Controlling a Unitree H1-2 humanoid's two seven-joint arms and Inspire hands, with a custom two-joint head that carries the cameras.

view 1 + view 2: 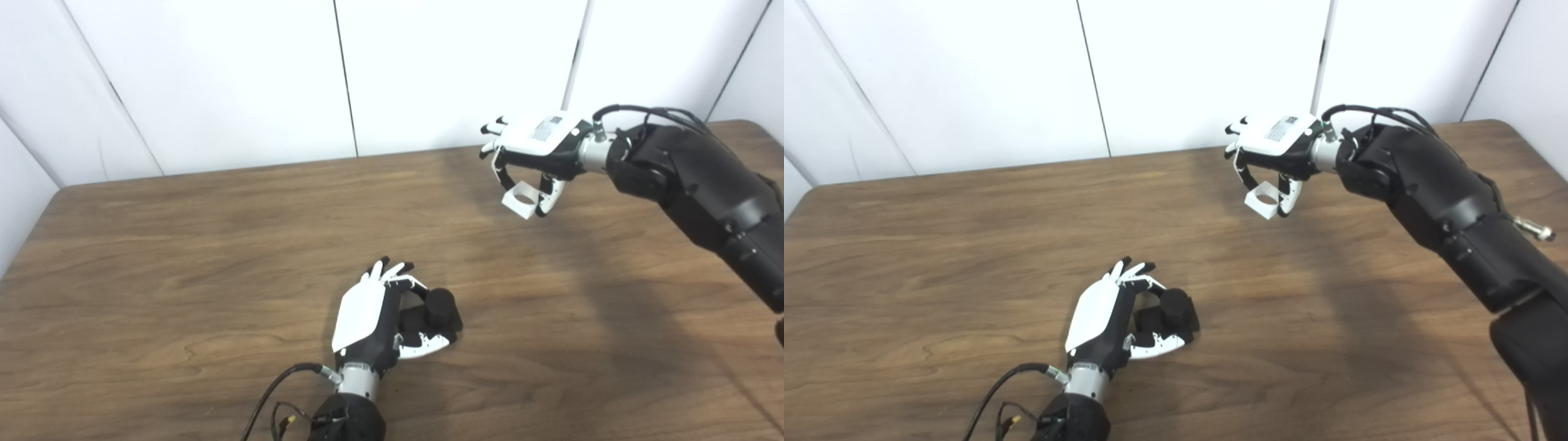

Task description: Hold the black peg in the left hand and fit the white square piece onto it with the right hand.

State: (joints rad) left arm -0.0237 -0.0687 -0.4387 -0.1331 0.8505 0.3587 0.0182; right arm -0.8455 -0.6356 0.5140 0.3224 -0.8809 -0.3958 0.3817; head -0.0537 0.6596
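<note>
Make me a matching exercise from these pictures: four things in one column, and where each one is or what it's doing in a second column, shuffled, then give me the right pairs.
Column one:
1. black peg
2. white square piece
3. left hand
4. right hand

Column two:
A. raised over the table's far side, holding a pale part
B. low on the near side, fingers around a dark part
C. carried in the air, round hole showing
D. held down near the wooden table

Pairs: 1-D, 2-C, 3-B, 4-A

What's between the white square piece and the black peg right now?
Nothing visible. The right hand holds the white square piece above the far table; the left hand holds the black peg nearer. Only bare wooden table lies between.
</note>
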